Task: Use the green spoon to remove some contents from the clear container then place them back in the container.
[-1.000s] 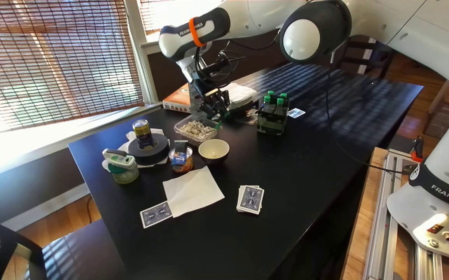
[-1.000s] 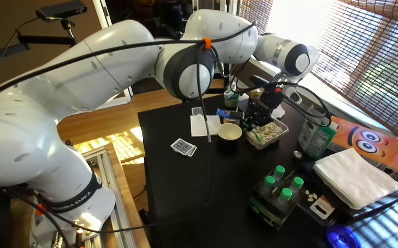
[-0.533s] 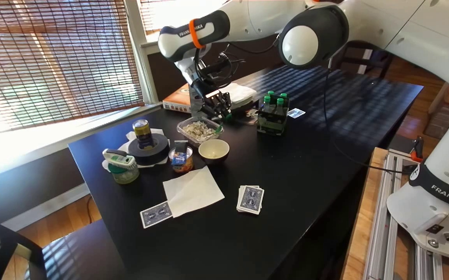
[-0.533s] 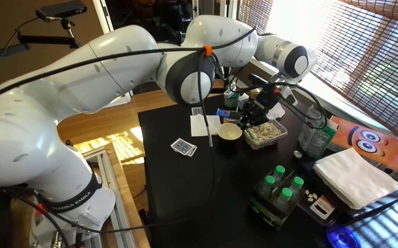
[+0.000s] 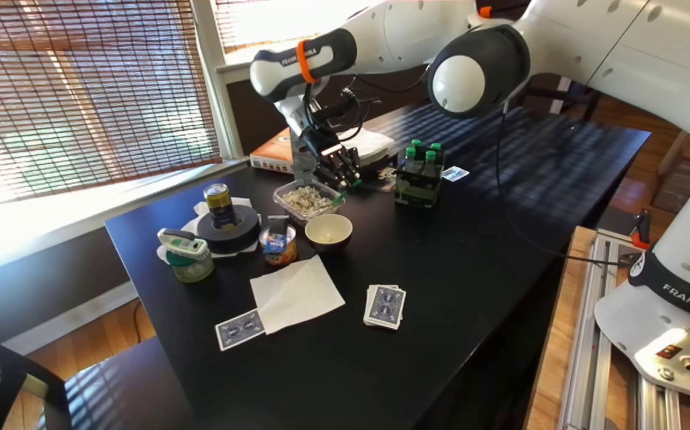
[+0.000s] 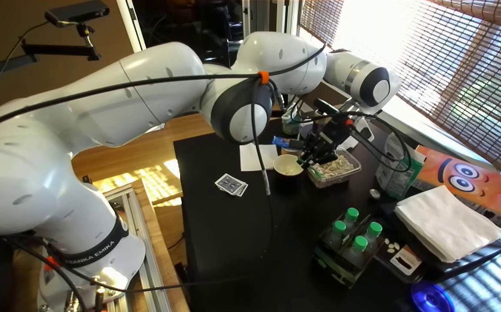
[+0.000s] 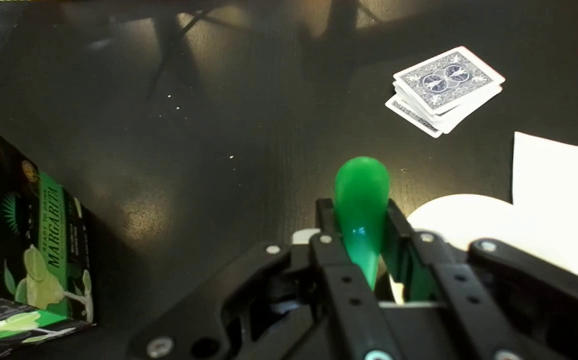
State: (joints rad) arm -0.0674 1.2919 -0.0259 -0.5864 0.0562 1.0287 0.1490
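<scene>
The clear container (image 5: pixel 285 206) of pale, crumbly contents (image 5: pixel 307 199) stands on the dark table. In an exterior view, the container (image 6: pixel 339 177) is partly behind my gripper (image 6: pixel 306 162). My gripper (image 5: pixel 349 179) is at the container's side, a little above the rim, tilted. In the wrist view, the gripper (image 7: pixel 361 215) is shut on the green spoon (image 7: pixel 362 192); the handle's rounded end sticks out past the fingertips. The green spoon (image 5: pixel 339 198) slants down from the gripper into the container at its rim. Its lower end cannot be made out. The container is out of the wrist view.
A cream bowl (image 5: pixel 328 230) stands close beside the container, with a can (image 5: pixel 279 249) next to it. A carton of green-capped bottles (image 6: pixel 345 255), a bag (image 6: pixel 400 169), white napkins (image 6: pixel 447 223), paper (image 5: pixel 297 292) and a card stack (image 5: pixel 385 306) are around.
The gripper has moved down and sideways with the spoon, its tilt changing. The container has shifted slightly, rightward in an exterior view, toward the bowl. The arm's elbow has come down.
</scene>
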